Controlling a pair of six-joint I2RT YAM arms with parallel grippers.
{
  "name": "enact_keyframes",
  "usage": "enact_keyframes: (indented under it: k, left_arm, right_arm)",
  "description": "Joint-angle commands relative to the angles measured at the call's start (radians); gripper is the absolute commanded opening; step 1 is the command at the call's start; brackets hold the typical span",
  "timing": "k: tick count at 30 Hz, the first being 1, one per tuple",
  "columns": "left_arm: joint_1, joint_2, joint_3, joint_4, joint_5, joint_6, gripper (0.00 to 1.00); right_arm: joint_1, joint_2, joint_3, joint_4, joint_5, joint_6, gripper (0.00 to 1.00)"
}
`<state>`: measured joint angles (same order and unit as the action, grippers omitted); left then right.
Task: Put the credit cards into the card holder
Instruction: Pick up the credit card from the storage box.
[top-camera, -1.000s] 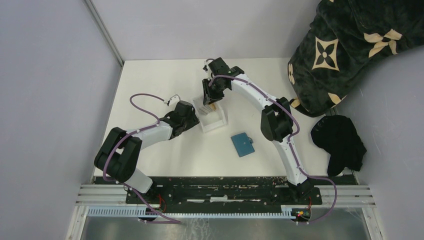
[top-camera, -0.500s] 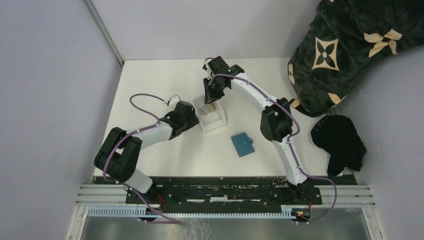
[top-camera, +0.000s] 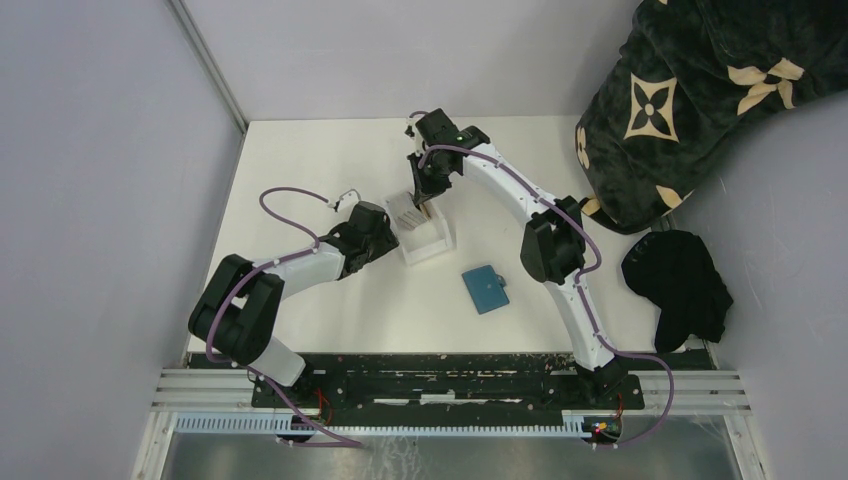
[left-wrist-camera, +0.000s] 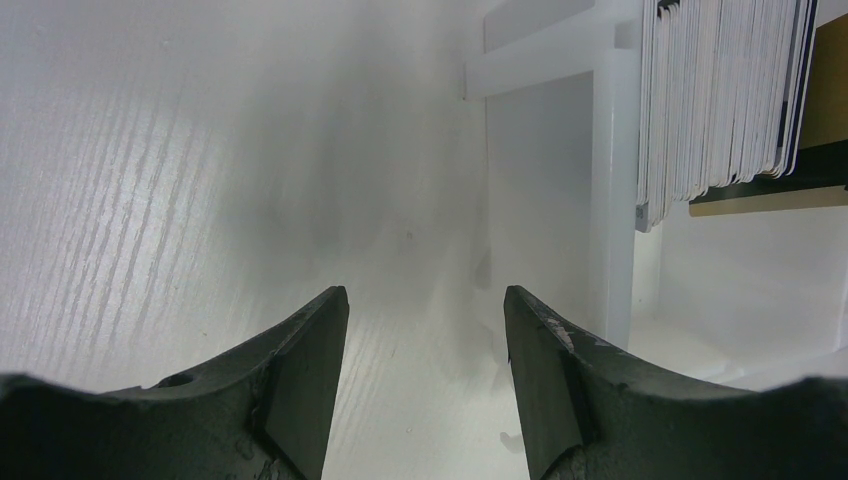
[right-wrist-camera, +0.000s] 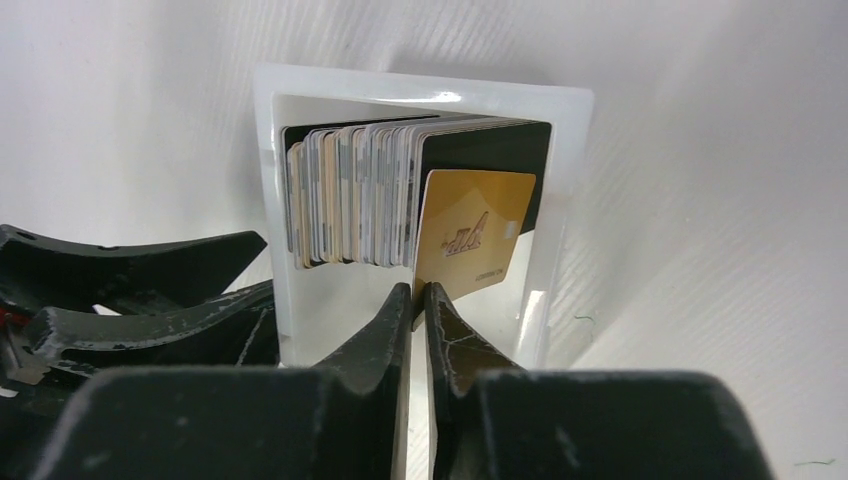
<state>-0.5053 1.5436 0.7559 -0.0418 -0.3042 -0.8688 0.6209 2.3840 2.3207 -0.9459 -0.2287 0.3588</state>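
right gripper (right-wrist-camera: 418, 297) sitting at the gold card (right-wrist-camera: 474, 235) in the clear tray (right-wrist-camera: 268, 200)

in the right wrist view we are seeing its fingers drawn almost together, with only a thin slit showing between them. the gold card's lower left corner is sitting right at that slit, and we cannot tell whether they are actually pinching it. the gold card is leaning at the right end of the stack of credit cards (right-wrist-camera: 350, 195), which is standing on edge inside the tray. the left gripper (left-wrist-camera: 425, 300) is sitting low over the table (left-wrist-camera: 150, 150), just beside the tray at the right of its own view, with jaws standing well apart and holding nothing. in the top view the teal card holder (top-camera: 486, 289) is lying flat and folded near the middle of the frame, below and right of the tray, apart from both grippers.
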Motion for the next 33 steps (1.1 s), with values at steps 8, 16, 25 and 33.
enact_keyframes:
  k: [8, 16, 25, 33]
  left_arm:
    - [0.003, -0.081, 0.017, -0.013, -0.037, 0.033, 0.67]
    - [0.003, -0.180, 0.031, -0.070, -0.084, 0.045, 0.68]
    - [0.004, -0.340, 0.008, -0.037, 0.009, 0.158, 0.68]
    - [0.004, -0.426, -0.045, 0.144, 0.423, 0.310, 0.69]
  right_arm:
    - [0.009, -0.137, -0.068, 0.038, 0.107, -0.054, 0.01]
    - [0.014, -0.253, -0.157, 0.067, 0.178, -0.076, 0.01]
    - [0.016, -0.426, -0.304, 0.079, 0.112, -0.071, 0.01]
    - [-0.006, -0.651, -0.599, 0.144, -0.119, -0.025, 0.01]
